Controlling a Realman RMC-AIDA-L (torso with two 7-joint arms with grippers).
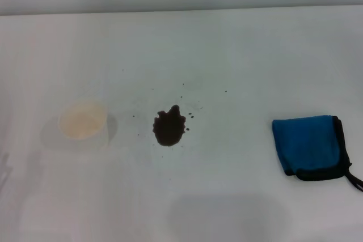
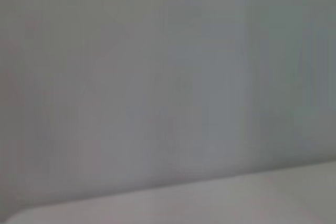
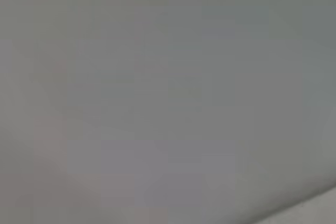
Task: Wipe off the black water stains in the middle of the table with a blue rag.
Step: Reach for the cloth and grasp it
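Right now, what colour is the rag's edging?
Black, along the right and near edges of the blue rag; the head view shows it best.

no part of the robot's body appears in any view. the head view takes in the white table (image 1: 238, 49) with the cup, the dark stain and the blue rag on it. both wrist views show blank grey.

1. Table (image 1: 238, 49): plain white, no pattern.
2. Black water stains (image 1: 169, 127): dark brown-black blotch; tiny dark specks scattered on the white around it.
3. Blue rag (image 1: 307, 144), to the right of the stains: bright blue, black edging, black loop at one corner.
4. Cup (image 1: 83, 122), to the left of the stains: pale cream-white, translucent, faint yellowish tint inside.
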